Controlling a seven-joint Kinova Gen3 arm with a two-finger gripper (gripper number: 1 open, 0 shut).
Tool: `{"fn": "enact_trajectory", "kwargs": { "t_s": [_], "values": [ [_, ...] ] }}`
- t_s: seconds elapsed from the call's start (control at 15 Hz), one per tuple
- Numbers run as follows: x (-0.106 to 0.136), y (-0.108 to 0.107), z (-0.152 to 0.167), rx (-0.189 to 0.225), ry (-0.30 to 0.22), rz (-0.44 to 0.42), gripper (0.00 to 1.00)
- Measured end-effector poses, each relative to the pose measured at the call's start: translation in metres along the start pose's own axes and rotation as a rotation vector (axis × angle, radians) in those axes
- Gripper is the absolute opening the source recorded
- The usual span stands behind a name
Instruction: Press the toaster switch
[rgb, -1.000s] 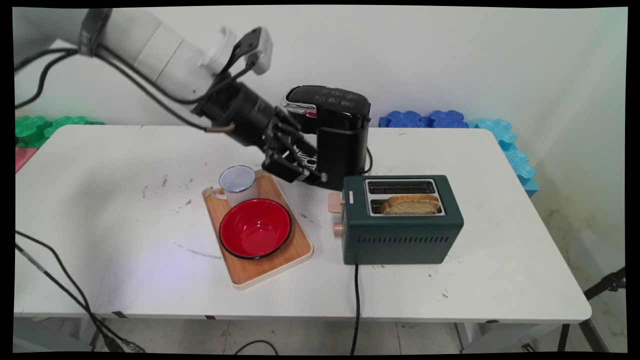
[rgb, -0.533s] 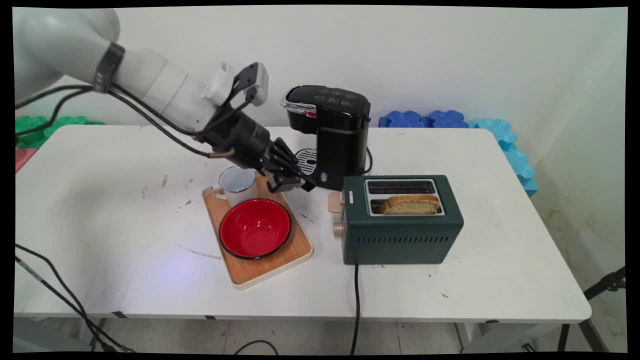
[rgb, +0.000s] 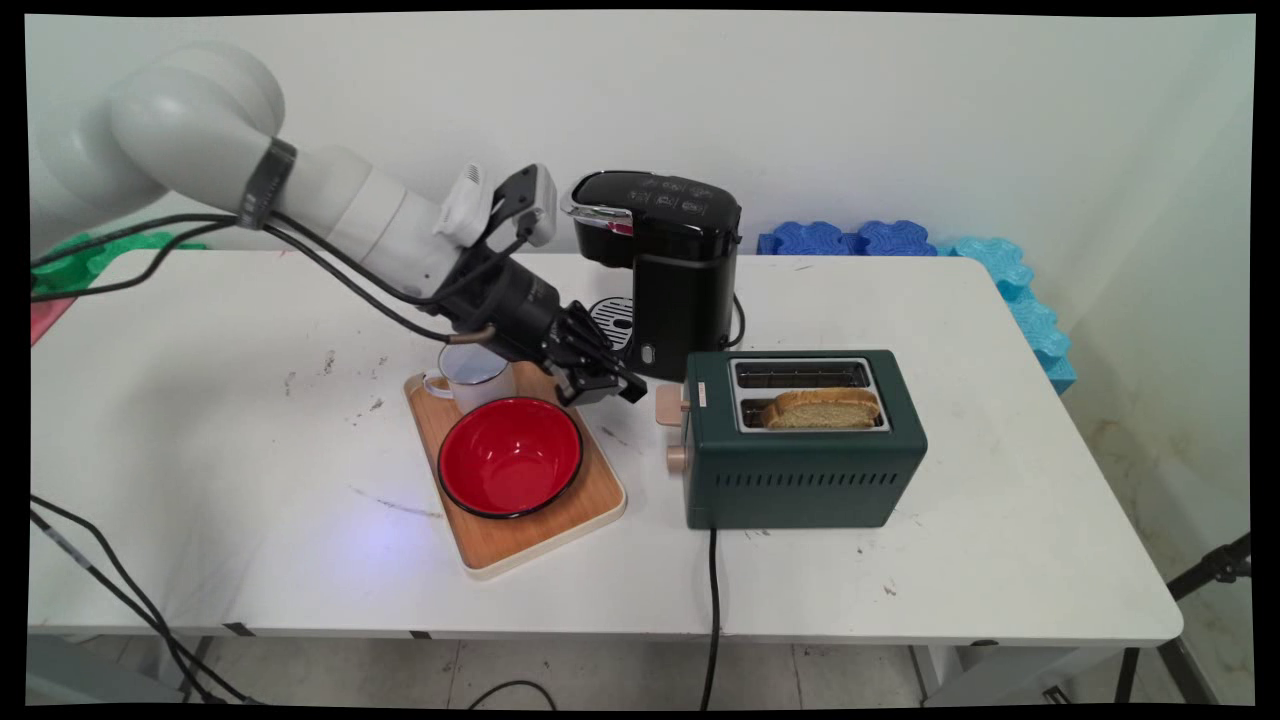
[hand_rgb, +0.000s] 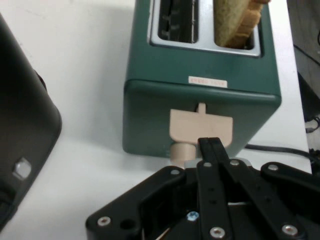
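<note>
My gripper (rgb: 622, 388) (hand_rgb: 212, 145) is shut with nothing in it. It hangs low over the table, just left of the dark green toaster (rgb: 800, 470) (hand_rgb: 155, 115). Its fingertips point at the beige lever (rgb: 668, 404) (hand_rgb: 192, 125) on the toaster's end face, a small gap short of it in the main view. In the hand view the tips overlap the lever's lower edge. A round beige knob (rgb: 677, 459) (hand_rgb: 179, 151) sits below the lever. A slice of bread (rgb: 824, 407) (hand_rgb: 239, 20) stands in the toaster's near slot; the other slot is empty.
A black coffee maker (rgb: 670, 270) (hand_rgb: 20, 125) stands right behind the gripper. A wooden board (rgb: 590, 500) to the left carries a white mug (rgb: 475, 372) and a red bowl (rgb: 510, 455). The toaster's black cord (rgb: 712, 600) runs off the front edge. Blue foam blocks (rgb: 860, 238) lie at the back.
The gripper has come down from in front of the coffee maker and moved slightly right, toward the toaster's lever. Nothing on the table has shifted.
</note>
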Motion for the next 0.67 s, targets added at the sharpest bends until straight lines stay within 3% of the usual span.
{"fn": "enact_trajectory", "kwargs": {
  "t_s": [0.67],
  "values": [
    [0.005, -0.008, 0.021, -0.018, 0.049, 0.002, 0.0]
  ]
}}
